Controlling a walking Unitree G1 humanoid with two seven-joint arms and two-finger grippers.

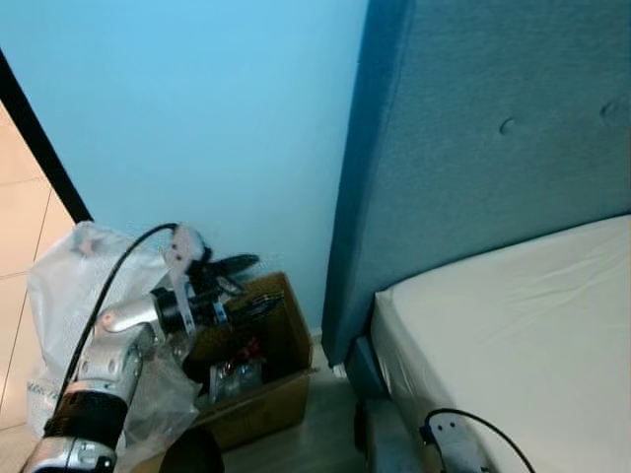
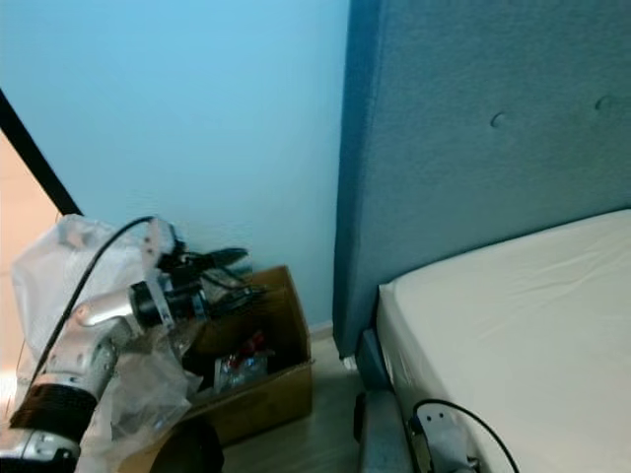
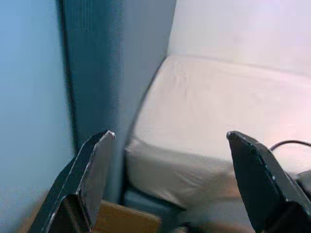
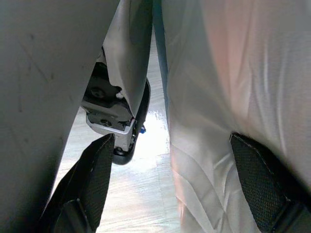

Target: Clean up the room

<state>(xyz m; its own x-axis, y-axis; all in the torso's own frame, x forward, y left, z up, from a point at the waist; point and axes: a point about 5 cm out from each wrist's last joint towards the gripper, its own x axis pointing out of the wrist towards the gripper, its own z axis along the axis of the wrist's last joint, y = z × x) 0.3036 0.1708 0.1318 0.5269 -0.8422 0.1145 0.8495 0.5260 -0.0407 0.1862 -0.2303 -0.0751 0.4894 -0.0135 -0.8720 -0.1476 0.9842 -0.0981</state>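
wall [image 1: 197,118]: light blue, flat, behind everything on the left half of the eye views.
headboard [image 1: 493,148]: grey-blue upholstered panel, upright, two button tufts near its top right; its left edge meets the wall.
mattress [image 1: 513,335]: white sheet, lower right, butted against the headboard; the left wrist view looks straight at its corner.
floor [image 1: 296,443]: pale wood-look strip between box and bed; tan tiles at far left past a black diagonal edge.
plastic bag [image 1: 69,286]: translucent white, crumpled, on the floor at left, touching the box and partly behind the left arm.
cardboard box [image 1: 281,379]: brown, open top, standing against the wall just beside the headboard's lower left corner. Trash inside: a clear wrapper and something red; details too small to tell.
left arm [image 1: 108,365]: silver, raised from lower left, black cable looping over it.
left gripper [image 1: 237,286]: over the open box, above the near-wall side, pointing toward the bed. Fingers spread apart, nothing between them; the wrist view confirms a wide gap.
right gripper [image 4: 170,184]: hangs low beside the bed, fingers spread wide, nothing held. Its wrist view shows white sheet fabric close up, glossy floor below, and a grey-black robot foot [image 4: 114,121].
right wrist hardware [image 1: 449,439]: white bracket with black cable, bottom edge, in front of the mattress.
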